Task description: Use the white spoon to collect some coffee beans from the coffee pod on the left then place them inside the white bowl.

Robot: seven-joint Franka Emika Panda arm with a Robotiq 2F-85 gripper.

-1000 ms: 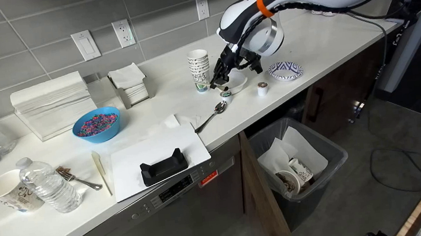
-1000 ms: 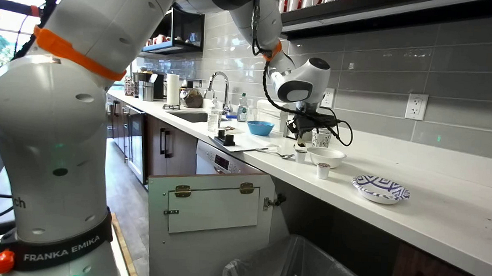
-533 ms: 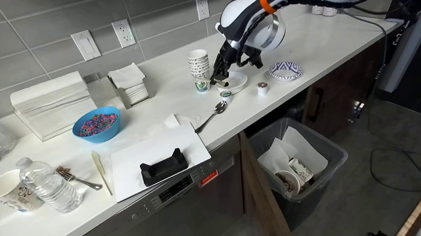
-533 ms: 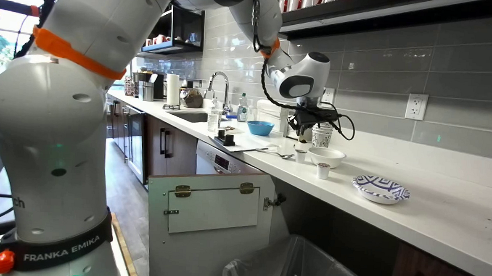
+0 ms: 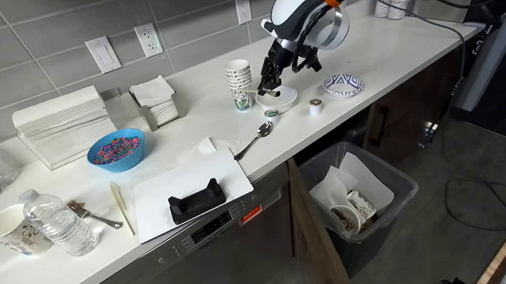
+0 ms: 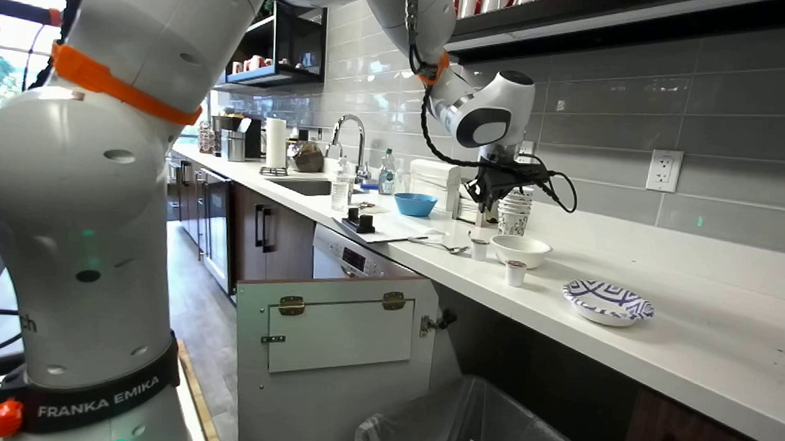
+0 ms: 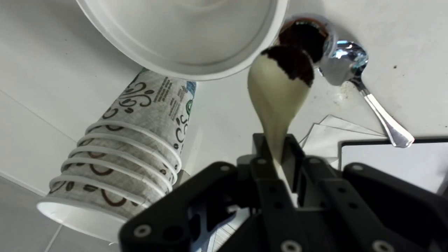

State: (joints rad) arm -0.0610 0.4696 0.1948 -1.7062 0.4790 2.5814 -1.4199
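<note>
- Fingers point(image 7: 262, 171) of the black gripper point(image 7: 274, 147) are pinching the white spoon point(image 7: 271, 94), one finger on each side of its handle.
- This spoon is up in the air above the counter point(image 5: 213, 118). Its round end has dark brown stuff point(image 7: 297, 64) on it.
- Right by that round end, in the wrist view, is the rim of the white bowl point(image 7: 206, 71). In an exterior view the spoon tip point(image 6: 491, 219) shows higher than the bowl. I cannot tell if it is over the bowl or just beside it.
- Just beside the bowl stands a small white pod point(image 6: 479, 252) with dark stuff inside. The spoon hides a bit of it in the wrist view.
- Near them stands a brown-topped pod point(image 6: 515, 275).
- Next to the small white pod lies a shiny metal spoon point(image 7: 344, 66). Its handle ends by a white board point(image 5: 159, 194).
- Swirly paper cups point(image 5: 238, 80) are stacked near the bowl.
- Past the brown-topped pod sits a blue and white dish point(image 5: 343, 87).
- On the board is a black stand point(image 5: 198, 202).
- Farther off, a blue bowl point(image 5: 130, 163) holds tiny pink and blue bits point(image 5: 116, 149).
- At the far end stand a clear bottle point(image 5: 62, 225) and a big cup point(image 5: 16, 237).
</note>
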